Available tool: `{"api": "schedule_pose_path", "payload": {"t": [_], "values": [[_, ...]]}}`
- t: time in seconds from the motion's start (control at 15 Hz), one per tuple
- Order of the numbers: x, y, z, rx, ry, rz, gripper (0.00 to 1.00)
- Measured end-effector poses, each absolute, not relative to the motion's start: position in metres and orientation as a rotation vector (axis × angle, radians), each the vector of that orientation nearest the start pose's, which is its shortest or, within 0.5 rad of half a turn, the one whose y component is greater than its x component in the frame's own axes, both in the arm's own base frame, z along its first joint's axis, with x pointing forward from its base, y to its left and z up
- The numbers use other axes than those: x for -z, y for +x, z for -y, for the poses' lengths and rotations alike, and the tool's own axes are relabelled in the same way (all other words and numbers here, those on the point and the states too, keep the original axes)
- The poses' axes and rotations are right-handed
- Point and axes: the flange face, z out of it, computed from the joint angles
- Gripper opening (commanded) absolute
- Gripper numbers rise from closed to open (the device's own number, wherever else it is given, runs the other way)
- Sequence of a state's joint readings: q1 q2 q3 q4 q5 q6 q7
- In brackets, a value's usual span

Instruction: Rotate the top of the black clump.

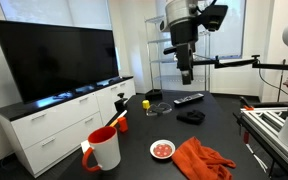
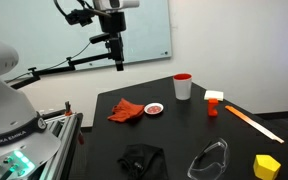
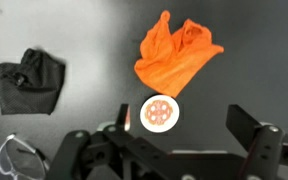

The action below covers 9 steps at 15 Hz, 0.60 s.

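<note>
The black clump (image 1: pixel 119 103) is a slim upright black fixture with a yellowish bit. It stands at the table edge nearest the white cabinet, and I cannot make it out in the wrist view. My gripper (image 1: pixel 187 72) hangs high above the table, far from the clump, and also shows in an exterior view (image 2: pixel 118 60). In the wrist view the gripper (image 3: pixel 183 121) is open and empty, looking down on the table.
On the black table (image 1: pixel 219 125) lie an orange cloth (image 3: pixel 176 55), a small white plate with red bits (image 3: pixel 159 111), a flat black fabric lump (image 3: pixel 31 82), safety glasses (image 3: pixel 9 155) and a remote (image 1: pixel 188 99). A white mug (image 1: pixel 104 150) and a yellow block (image 2: pixel 267 165) are also there.
</note>
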State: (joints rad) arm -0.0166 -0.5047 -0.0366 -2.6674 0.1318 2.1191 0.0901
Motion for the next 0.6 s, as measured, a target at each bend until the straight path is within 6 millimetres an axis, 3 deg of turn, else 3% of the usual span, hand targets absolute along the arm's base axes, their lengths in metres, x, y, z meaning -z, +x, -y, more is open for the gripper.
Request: {"api": "schedule_pose_path", "payload": {"t": [0.27, 0.47, 0.6], "values": [[-0.437, 0.414, 0.126, 0.125, -2.880, -0.678, 1.00], [-0.436, 0.454, 0.202, 0.227, -2.798, -0.914, 1.00], [-0.425, 0.491, 0.232, 0.267, -2.743, -1.016, 1.00]]}}
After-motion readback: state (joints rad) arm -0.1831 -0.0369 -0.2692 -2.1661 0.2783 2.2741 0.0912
